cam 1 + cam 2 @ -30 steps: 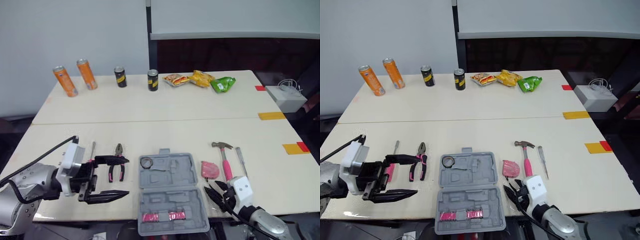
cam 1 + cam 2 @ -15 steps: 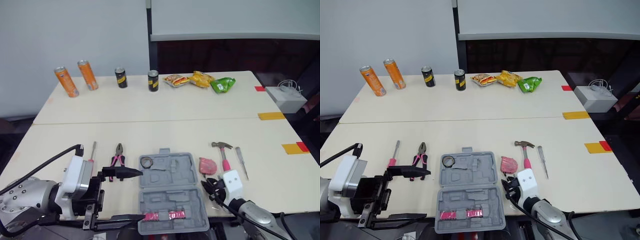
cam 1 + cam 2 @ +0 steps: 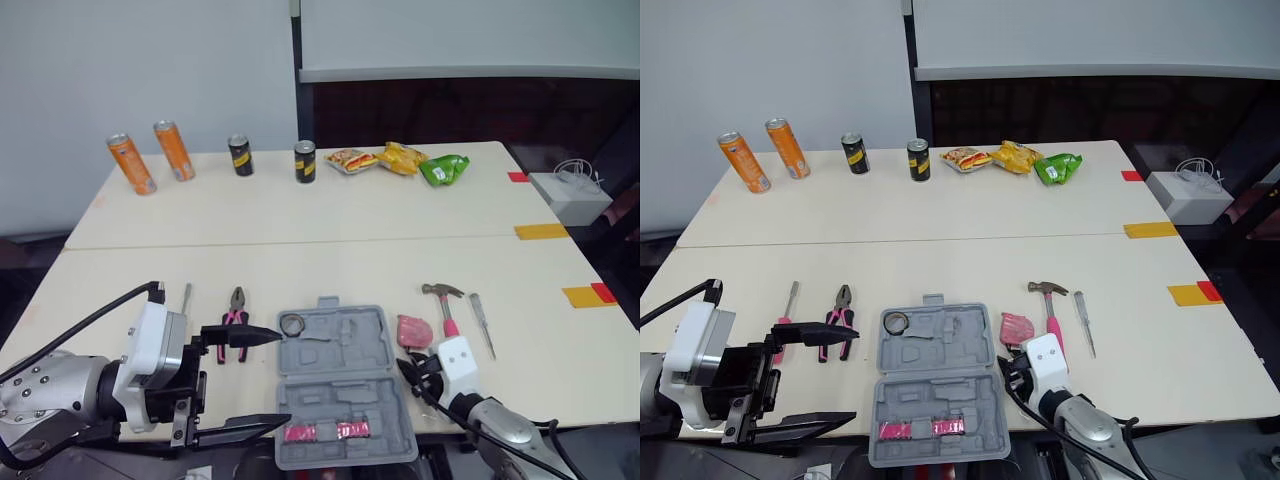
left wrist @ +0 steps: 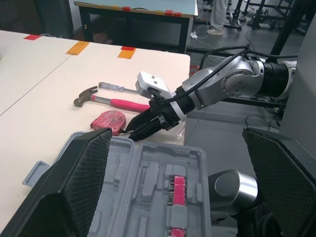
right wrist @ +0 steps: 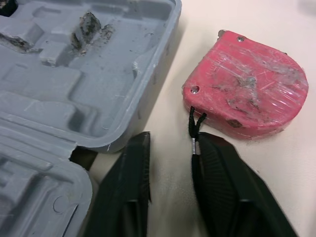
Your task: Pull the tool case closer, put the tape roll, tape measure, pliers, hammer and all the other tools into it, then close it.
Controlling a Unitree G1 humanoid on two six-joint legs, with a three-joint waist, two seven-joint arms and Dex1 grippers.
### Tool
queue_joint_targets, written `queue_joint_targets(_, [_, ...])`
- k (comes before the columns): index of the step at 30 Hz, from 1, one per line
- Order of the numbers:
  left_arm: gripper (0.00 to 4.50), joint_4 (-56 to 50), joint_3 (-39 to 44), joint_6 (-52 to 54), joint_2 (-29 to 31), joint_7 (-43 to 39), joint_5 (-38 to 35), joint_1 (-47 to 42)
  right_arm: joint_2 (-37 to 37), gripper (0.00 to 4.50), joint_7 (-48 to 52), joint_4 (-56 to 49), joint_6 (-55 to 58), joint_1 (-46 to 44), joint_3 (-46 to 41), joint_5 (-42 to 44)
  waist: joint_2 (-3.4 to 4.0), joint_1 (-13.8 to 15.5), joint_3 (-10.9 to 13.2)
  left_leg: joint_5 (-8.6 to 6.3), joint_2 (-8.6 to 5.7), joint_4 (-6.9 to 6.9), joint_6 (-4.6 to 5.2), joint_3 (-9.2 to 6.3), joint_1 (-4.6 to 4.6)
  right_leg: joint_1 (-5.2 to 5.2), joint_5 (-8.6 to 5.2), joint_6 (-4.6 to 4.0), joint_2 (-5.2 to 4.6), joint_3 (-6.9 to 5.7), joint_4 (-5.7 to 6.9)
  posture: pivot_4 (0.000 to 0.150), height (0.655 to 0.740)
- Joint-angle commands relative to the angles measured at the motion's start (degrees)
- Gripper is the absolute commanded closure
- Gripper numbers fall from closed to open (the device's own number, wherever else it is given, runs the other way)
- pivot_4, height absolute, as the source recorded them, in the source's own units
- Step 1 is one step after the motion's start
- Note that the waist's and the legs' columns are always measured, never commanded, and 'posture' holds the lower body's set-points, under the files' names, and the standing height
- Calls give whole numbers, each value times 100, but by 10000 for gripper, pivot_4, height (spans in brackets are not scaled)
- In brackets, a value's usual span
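Progress looks slight. The tool case (image 3: 335, 375) lies open at the near edge of the table (image 3: 300, 265), between the two grippers. The tape roll (image 3: 292, 323) seems to be in it, in a recess of the far half; the head views are too coarse to be sure it sits fully inside. Some pink pieces (image 3: 325, 432) lie in the near half. Every other tool is out on the table, and the case is not yet shut.

The right gripper (image 5: 170, 148) has its fingers (image 5: 133, 187) parted by a narrow gap and holds nothing. One finger is beside the case's outer wall. The other is at the cord loop (image 5: 196, 121) of the tape measure (image 5: 247, 94), perhaps touching it. The tape measure lies just past the fingertips, then comes the hammer (image 3: 447, 310), and beyond that a thin tool (image 3: 482, 322).

The left gripper (image 3: 285, 380) is spread wide and empty, its fingers reaching in at the case's left side. Just beyond its farther finger lie the pliers (image 3: 237, 318), then a pink-handled screwdriver (image 3: 183, 305).
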Motion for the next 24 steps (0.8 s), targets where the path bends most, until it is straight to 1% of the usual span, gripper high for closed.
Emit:
queue_joint_targets(1, [0, -53, 87, -45, 42, -34, -84, -16, 5, 43789, -106, -20, -14, -52, -42, -111, -1, 1, 0, 1, 0, 1, -1, 0, 0, 0, 0, 0, 0, 0, 1, 1500, 7400])
queue_joint_targets(2, [0, -51, 93, -50, 42, -44, -82, -13, 11, 44620, -110, 1, -16, -64, -51, -124, -1, 1, -1, 1, 0, 1, -1, 0, 0, 0, 0, 0, 0, 0, 2, 1500, 7400])
queue_joint_targets(10, [0, 8, 190, -198, -20, -283, 35, 209, -103, 44620, 40, -103, -96, 144, -244, -31, -4, 6, -2, 2, 0, 2, -3, -1, 2, 0, 0, 1, 0, 1, 6, 1500, 7400])
queue_joint_targets(18, [0, -4, 224, -344, -93, -427, 161, 455, -419, 44620, 668, -849, -373, 1347, -559, 330, -9, 20, -5, -1, 0, 0, -6, -3, 1, 0, -10, 16, 0, 1, 4, 1500, 7400])
queue_joint_targets(20, [0, -7, 194, -352, -99, -403, 161, 444, -476, 44620, 794, -954, -489, 1635, -588, 346, -10, 17, -7, -1, 0, 1, -6, -3, 3, 0, -28, 47, 0, 1, 4, 1500, 7400])
queue_joint_targets(24, [0, 1, 148, -354, -91, -385, 146, 411, -514, 44620, 956, -1088, -657, 2022, -571, 372, -18, 14, -11, -1, 0, 1, -6, -3, 7, 2, -30, 51, 0, 3, 4, 1500, 7400])
